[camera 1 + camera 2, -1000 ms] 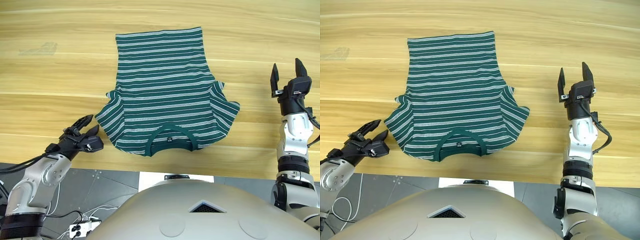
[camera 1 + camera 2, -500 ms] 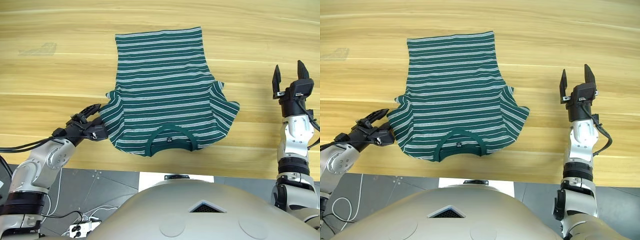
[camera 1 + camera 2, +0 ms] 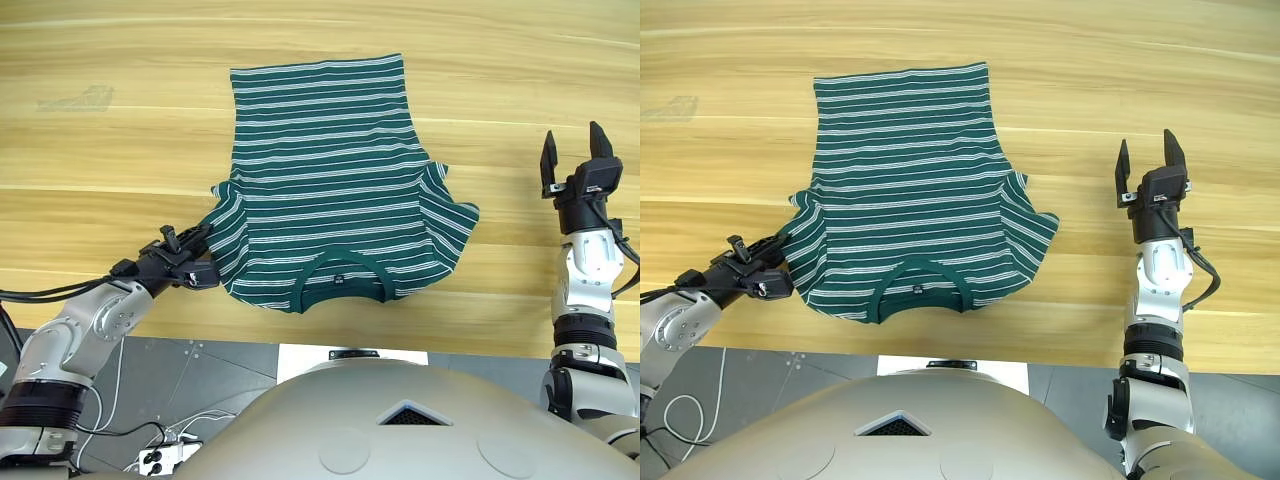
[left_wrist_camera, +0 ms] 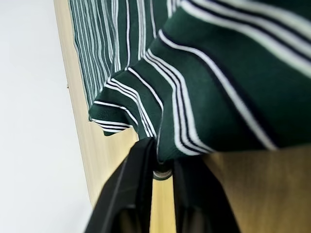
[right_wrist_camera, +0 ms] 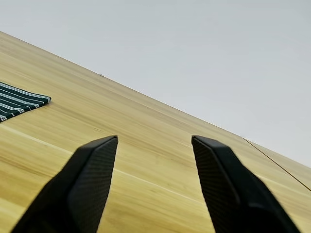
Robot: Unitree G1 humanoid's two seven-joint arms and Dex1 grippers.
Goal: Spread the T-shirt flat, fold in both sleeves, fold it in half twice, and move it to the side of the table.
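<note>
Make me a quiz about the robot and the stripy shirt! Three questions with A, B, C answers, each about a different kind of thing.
1. Where is the left gripper?
A. At the left sleeve of the T-shirt
B. On the collar
C. At the far hem

2. What colour are the thin stripes on the T-shirt?
A. Red
B. White
C. Yellow

3. How is the right gripper?
A. Open, holding nothing
B. Shut on a sleeve
C. Shut on the collar

Answers:
1 A: its fingertips meet the sleeve's edge at the shirt's near left corner.
2 B: thin white lines run across dark green cloth.
3 A: its two fingers stand wide apart over the bare table, to the right of the shirt.
</note>
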